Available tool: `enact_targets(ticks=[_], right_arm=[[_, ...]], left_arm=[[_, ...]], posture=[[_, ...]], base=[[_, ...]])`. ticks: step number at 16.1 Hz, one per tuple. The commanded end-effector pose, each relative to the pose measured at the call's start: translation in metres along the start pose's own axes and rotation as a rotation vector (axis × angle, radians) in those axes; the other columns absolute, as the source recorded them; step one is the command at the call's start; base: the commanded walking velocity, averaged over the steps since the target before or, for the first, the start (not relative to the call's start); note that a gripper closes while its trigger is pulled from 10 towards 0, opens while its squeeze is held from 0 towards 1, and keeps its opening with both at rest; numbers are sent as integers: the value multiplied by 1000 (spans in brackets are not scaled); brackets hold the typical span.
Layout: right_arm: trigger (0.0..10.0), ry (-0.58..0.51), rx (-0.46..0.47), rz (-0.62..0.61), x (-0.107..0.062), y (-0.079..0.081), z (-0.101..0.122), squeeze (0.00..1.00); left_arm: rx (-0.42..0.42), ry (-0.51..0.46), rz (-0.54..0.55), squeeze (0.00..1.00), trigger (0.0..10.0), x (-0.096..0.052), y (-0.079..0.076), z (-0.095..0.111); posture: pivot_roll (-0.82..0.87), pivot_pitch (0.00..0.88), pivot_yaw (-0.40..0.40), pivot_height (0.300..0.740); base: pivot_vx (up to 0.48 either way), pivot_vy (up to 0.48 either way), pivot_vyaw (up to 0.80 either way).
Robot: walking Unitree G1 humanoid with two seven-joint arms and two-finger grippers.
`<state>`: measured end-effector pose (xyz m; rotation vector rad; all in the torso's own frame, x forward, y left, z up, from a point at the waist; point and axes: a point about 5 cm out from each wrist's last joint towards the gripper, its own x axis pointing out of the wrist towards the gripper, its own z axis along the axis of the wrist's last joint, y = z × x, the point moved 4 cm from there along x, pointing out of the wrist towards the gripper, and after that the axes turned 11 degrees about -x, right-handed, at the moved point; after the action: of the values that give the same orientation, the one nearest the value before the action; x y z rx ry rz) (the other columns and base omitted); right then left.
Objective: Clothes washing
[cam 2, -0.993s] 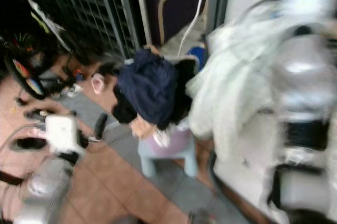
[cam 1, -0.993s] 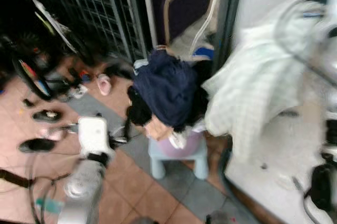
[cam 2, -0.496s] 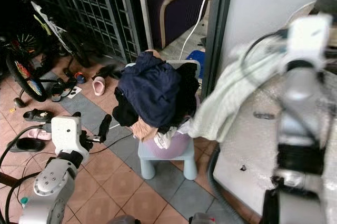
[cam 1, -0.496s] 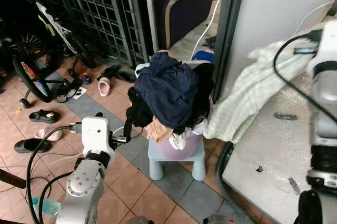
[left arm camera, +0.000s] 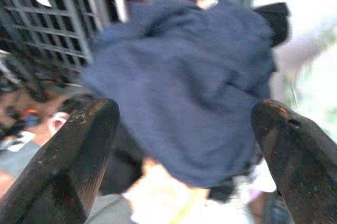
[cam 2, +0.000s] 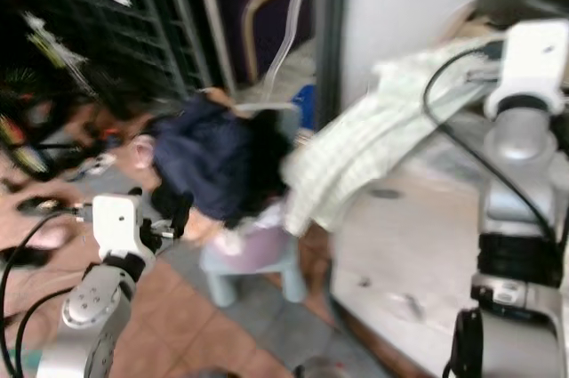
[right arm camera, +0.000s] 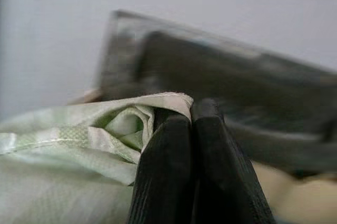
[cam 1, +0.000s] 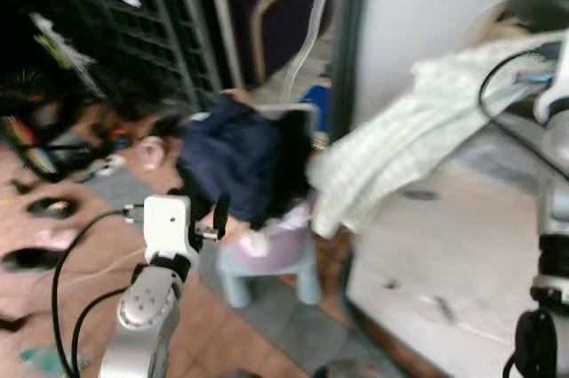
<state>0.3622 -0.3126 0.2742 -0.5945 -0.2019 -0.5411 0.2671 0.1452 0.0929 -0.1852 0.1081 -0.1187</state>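
Progress early: right gripper (right arm camera: pixel 192 129), fingers pressed together on pale green garment (cam 1: pixel 400 151), drapes it over washer top (cam 1: pixel 462 245); left gripper (left arm camera: pixel 184 129) gapes empty before heaped laundry (left arm camera: pixel 184 81) (still unloaded).

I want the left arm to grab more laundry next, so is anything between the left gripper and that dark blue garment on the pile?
Nothing visible stands in the way. The left gripper, fingers spread wide, faces the dark blue garment directly across open air. The right gripper is shut on the pale green checked cloth, off to the side.
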Motion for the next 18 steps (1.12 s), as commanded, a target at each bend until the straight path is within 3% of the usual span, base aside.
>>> enact_targets(ticks=[1,3,11,13,16,18], right_arm=[[10000,-23,-7,-45,4,-9,8,0],[10000,7,-62,-112,4,-23,3,0],[10000,61,-138,-197,9,-42,-5,0],[10000,41,-86,-94,1,-17,-2,0],[10000,-81,83,208,-19,50,28,0],[10000,-152,116,296,-29,67,44,0]], left_arm=[[-1,13,24,0,10000,-1,6,-2],[1,12,25,0,10000,-1,7,-1],[12,11,50,0,10000,1,10,-1],[21,28,48,0,10000,1,10,-3],[35,37,50,0,10000,2,12,-4],[30,36,46,0,10000,2,13,-3]], posture=[[-42,15,77,740],[-41,20,76,740],[-51,39,71,740],[-53,46,74,740],[-53,54,78,740],[-46,49,79,740]], base=[[0,0,-800],[0,0,-800],[0,0,-788],[0,0,0],[0,0,0],[0,0,0]])
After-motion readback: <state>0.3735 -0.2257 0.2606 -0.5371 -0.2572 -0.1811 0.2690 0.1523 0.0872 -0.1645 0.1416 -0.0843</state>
